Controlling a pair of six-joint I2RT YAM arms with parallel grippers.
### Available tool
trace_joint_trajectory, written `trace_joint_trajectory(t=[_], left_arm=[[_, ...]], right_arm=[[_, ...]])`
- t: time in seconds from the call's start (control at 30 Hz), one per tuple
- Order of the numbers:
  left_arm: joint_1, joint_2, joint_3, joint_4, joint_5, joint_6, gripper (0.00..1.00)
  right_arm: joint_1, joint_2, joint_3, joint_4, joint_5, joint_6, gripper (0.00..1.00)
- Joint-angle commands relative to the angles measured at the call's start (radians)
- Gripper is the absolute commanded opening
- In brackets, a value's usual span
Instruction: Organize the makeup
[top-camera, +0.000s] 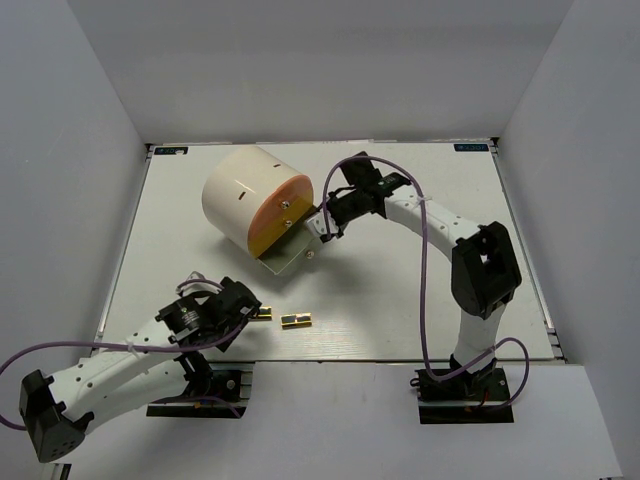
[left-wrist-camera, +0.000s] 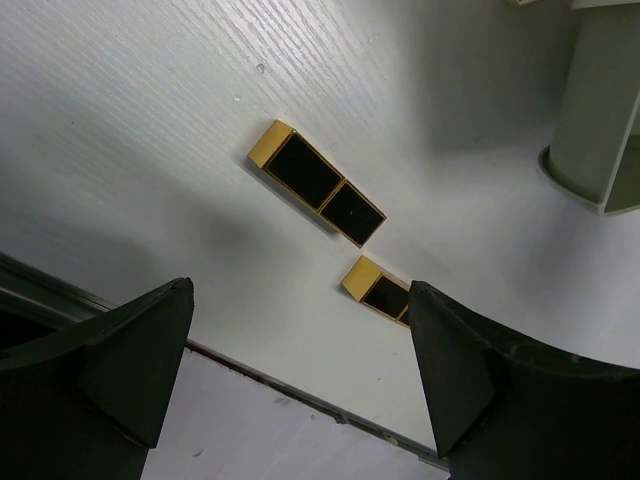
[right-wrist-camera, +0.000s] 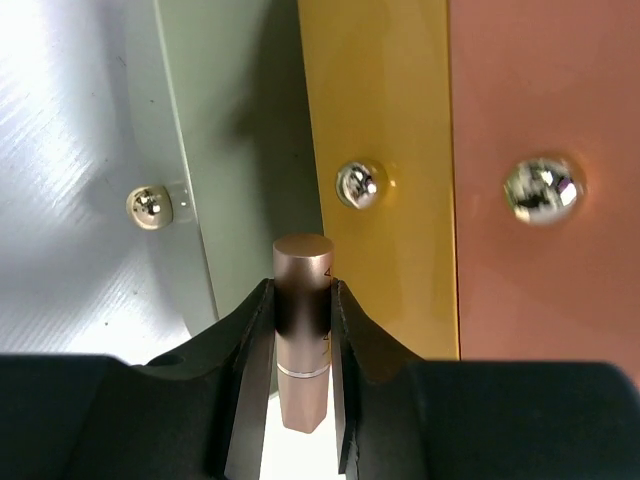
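A big cream cylinder (top-camera: 240, 190) lies on its side on the white table (top-camera: 400, 300), at about 10 o'clock from the middle of the table. Its round orange face (top-camera: 282, 216) looks toward 4 o'clock.

The right gripper (top-camera: 325, 226) is right by that face, on its 3 o'clock side. In the wrist view the right gripper (right-wrist-camera: 302, 300) holds the rose-gold lipstick (right-wrist-camera: 303, 262). The two dark fingers (right-wrist-camera: 250, 340) press on both sides of it, so the hand is narrow, squeezed on the lipstick. The lipstick stands straight up between them, with its flat top poking out at 12 o'clock. Behind it are an orange panel (right-wrist-camera: 540, 300) and a yellow strip (right-wrist-camera: 385, 90), each with a shiny screw (right-wrist-camera: 358, 185). From above, the lipstick is too small to make out.

The left gripper (top-camera: 248, 308) is low over the table, at about 8 o'clock from the middle. Its fingers are spread wide and hold nothing. In its wrist view, the left gripper (left-wrist-camera: 300, 345) looks down at two little makeup cases lying flat. The first gold-and-black case (left-wrist-camera: 316, 183) is in plain view at 12 o'clock. The second gold-and-black case (left-wrist-camera: 378, 290) is near it, at its 5 o'clock, and one end hides behind the right-hand finger (left-wrist-camera: 470, 370). It may be touching that finger, but I cannot tell.
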Motion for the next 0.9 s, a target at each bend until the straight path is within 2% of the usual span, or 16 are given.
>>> trace_joint_trajectory(t=[0.0, 0.03, 0.13, 0.2, 0.23, 0.4, 0.57, 0.73, 0.87], left_arm=[[0.002, 0.012, -0.003, 0.022, -0.011, -0.014, 0.98], [0.002, 0.022, -0.001, 0.028, -0.013, -0.012, 0.98], [0.002, 0.051, 0.002, 0.05, -0.02, -0.009, 0.98], [0.002, 0.072, 0.008, 0.067, -0.028, -0.005, 0.98], [0.002, 0.096, 0.011, 0.073, -0.029, -0.003, 0.98], [0.002, 0.183, 0.037, 0.139, -0.034, 0.055, 0.98], [0.002, 0.278, 0.071, 0.194, -0.031, 0.155, 0.98], [0.011, 0.312, 0.089, 0.264, -0.033, 0.253, 0.98], [0.022, 0.32, 0.08, 0.249, -0.02, 0.241, 0.93]], right_arm=[[0.025, 0.009, 0.005, -0.017, 0.01, -0.066, 0.11], [0.029, 0.017, 0.005, -0.015, 0.019, -0.065, 0.13], [0.04, 0.027, 0.005, -0.003, 0.036, -0.046, 0.31], [0.045, 0.029, 0.004, 0.006, 0.04, -0.036, 0.36], [0.045, 0.029, 0.004, 0.008, 0.043, -0.03, 0.42], [0.042, 0.006, -0.015, 0.02, 0.04, -0.008, 0.46], [0.035, -0.06, -0.071, 0.08, 0.031, 0.075, 0.41], [0.006, -0.186, -0.177, 0.167, -0.022, 0.283, 0.2], [-0.017, -0.313, -0.341, 0.229, -0.058, 0.406, 0.18]])
